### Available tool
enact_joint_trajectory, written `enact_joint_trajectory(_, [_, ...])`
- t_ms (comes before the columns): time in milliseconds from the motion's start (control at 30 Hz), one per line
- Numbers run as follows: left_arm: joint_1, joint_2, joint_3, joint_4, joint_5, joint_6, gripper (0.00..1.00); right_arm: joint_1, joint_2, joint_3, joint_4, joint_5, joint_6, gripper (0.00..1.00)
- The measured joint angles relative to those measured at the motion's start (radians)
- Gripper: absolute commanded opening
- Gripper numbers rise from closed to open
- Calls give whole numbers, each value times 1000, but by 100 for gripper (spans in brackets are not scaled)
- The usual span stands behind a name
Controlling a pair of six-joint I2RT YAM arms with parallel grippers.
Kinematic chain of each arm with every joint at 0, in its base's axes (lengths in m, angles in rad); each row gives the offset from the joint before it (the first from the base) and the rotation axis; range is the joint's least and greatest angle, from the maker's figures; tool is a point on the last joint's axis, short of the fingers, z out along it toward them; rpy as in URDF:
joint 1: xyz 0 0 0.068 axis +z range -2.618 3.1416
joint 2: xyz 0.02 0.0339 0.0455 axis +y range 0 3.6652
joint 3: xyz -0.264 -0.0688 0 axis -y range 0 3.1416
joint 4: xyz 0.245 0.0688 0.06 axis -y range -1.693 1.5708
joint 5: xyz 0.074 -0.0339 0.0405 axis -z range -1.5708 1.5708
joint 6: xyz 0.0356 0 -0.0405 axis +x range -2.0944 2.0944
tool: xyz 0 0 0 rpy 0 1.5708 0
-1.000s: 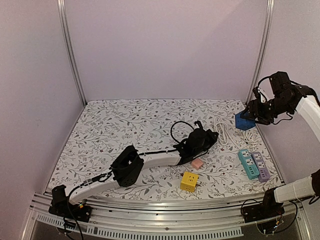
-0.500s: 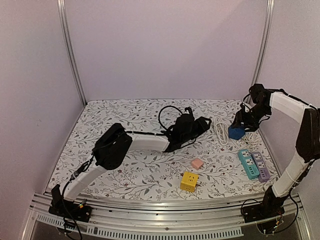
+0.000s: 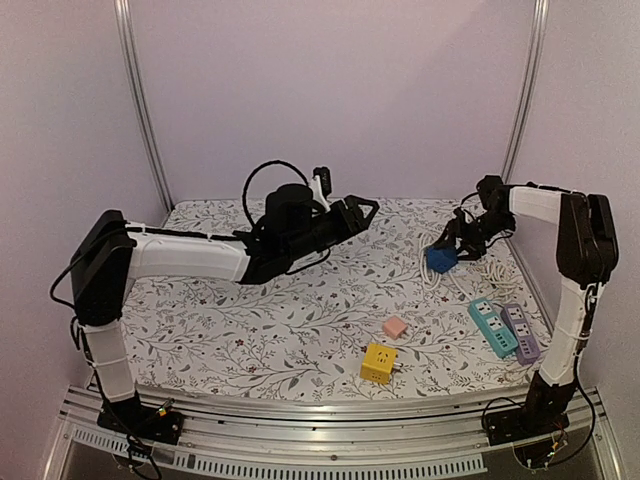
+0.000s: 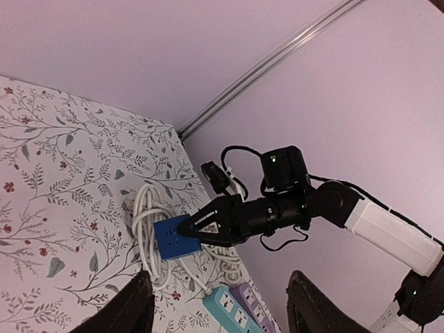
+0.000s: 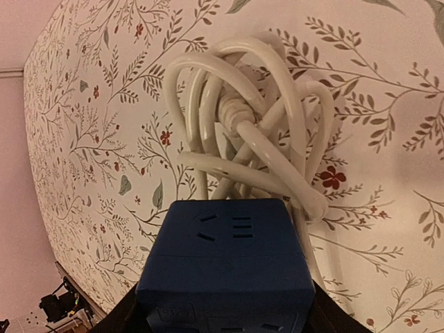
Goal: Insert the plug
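Starting frame left in top view: L arm reaches diagonally to upper ctr. L gripper [image 3: 360, 208] is raised off the table, fingers spread wide, nothing in it. Prob. parked high to stay clear and give its wrist cam a look at the R side.

Lower ctr on table: yellow cube socket [image 3: 378, 362] w/ pink adapter [image 3: 395, 327] near it, neither gripped.

Right of ctr: blue cube plug [image 3: 439, 259] is clamped between the fingers of R gripper [image 3: 450, 245], held low by the near edge of the white cord [image 5: 243, 132] coil. Can't tell if the cube touches the table. R wrist view shows a socket face of the cube toward cam; prongs not visible, prob. on a hidden side. The side grip likely keeps that side free for insertion.

Lower right: teal strip [image 3: 495, 327] and purple strip [image 3: 521, 333] lie side by side, sockets up, apart from the cube.

Judgement: carry phase, plug not yet in. Next move is left toward table ctr, away from the strips.
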Motion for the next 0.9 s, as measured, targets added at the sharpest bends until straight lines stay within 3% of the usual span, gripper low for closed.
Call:
enact_joint_trajectory(133, [3, -116, -140, -28, -6, 41, 65, 76, 83, 76, 15, -89, -3, 0])
enact_joint_trajectory(333, [21, -287, -293, -108, -35, 97, 66, 285, 189, 190, 77, -175, 55, 0])
enact_joint_trajectory(567, [46, -543, -438, -271, -136, 177, 65, 511, 357, 492, 113, -233, 171, 0])
enact_joint_trajectory(733, [61, -669, -474, -404, -220, 240, 66, 583, 407, 651, 115, -259, 217, 0])
enact_joint_trajectory(900, [67, -667, -474, -499, -255, 278, 63, 537, 383, 669, 56, -240, 196, 0])
